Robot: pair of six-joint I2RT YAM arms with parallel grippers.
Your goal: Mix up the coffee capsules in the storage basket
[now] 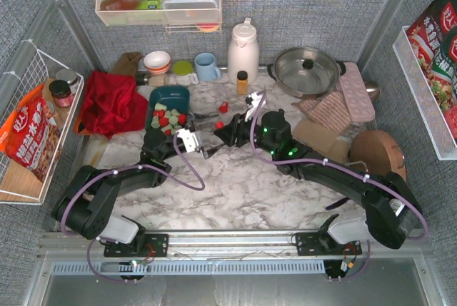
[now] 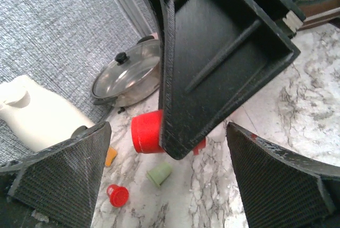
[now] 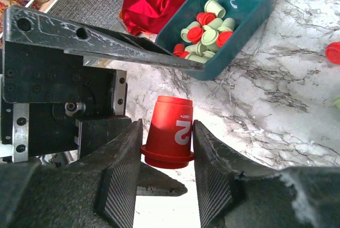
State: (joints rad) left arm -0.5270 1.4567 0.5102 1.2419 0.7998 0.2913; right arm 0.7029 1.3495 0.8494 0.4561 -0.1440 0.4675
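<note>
The dark teal storage basket [image 1: 170, 93] stands at the back left of the marble table, with several red and mint green coffee capsules [image 1: 166, 117] in it. It also shows in the right wrist view [image 3: 254, 32]. My right gripper [image 3: 167, 127] is shut on a red capsule [image 3: 171, 129] marked "2", held above the table just right of the basket [image 1: 223, 130]. My left gripper [image 2: 167, 185] [image 1: 206, 150] is open and empty, right next to the right gripper. A loose green capsule [image 2: 159, 174] and a red capsule [image 2: 117, 195] lie on the table beneath it.
A red cloth [image 1: 111, 103] lies left of the basket. Behind stand a white thermos [image 1: 243, 49], a small amber bottle [image 1: 242, 81], a blue mug [image 1: 207, 65] and a lidded pot [image 1: 307, 70]. A pink tray [image 1: 355, 92] is at the right, a white wire basket [image 1: 28, 128] at the left.
</note>
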